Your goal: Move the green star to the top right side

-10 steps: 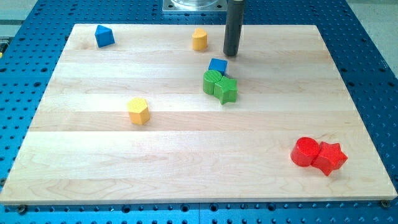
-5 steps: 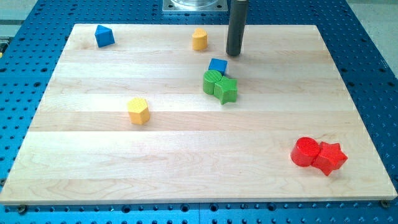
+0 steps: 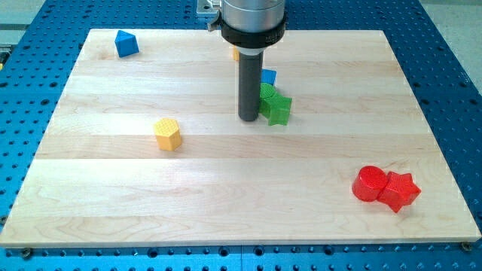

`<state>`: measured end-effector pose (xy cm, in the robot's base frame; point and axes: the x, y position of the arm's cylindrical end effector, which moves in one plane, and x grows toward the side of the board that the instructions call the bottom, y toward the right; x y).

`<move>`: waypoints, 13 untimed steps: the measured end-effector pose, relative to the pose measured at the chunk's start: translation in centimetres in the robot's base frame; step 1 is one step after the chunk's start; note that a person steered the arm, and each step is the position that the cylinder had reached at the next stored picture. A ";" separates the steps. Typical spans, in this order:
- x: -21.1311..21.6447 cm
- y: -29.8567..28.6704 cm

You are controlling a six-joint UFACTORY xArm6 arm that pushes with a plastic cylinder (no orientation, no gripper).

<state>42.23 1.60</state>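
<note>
The green star (image 3: pixel 279 108) lies a little right of the board's middle, toward the top. A second green block (image 3: pixel 266 92) sits against its upper left, partly hidden by the rod. A blue cube (image 3: pixel 268 77) touches that block from above. My tip (image 3: pixel 248 118) rests on the board just left of the green star, close to or touching the green pair.
A blue block (image 3: pixel 126 44) lies at the top left. A yellow block (image 3: pixel 168 133) lies left of centre. A yellow block (image 3: pixel 236 53) at the top centre is mostly hidden behind the arm. A red cylinder (image 3: pixel 370 184) and red star (image 3: pixel 399 191) lie at the bottom right. The wooden board (image 3: pixel 226 211) sits on a blue perforated table.
My tip has moved from above the blue cube down and left to the left side of the green blocks. The green star and its neighbour shifted slightly to the right.
</note>
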 end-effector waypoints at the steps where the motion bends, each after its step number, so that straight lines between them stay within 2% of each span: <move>1: -0.4 2.2; 3: -1.3 7.7; 5: -4.7 8.2; 6: 2.2 4.1; 7: 1.4 13.0; 9: -10.8 11.0; 10: -7.7 4.7; 11: -14.4 8.6; 12: -15.8 14.5; 13: -9.6 11.0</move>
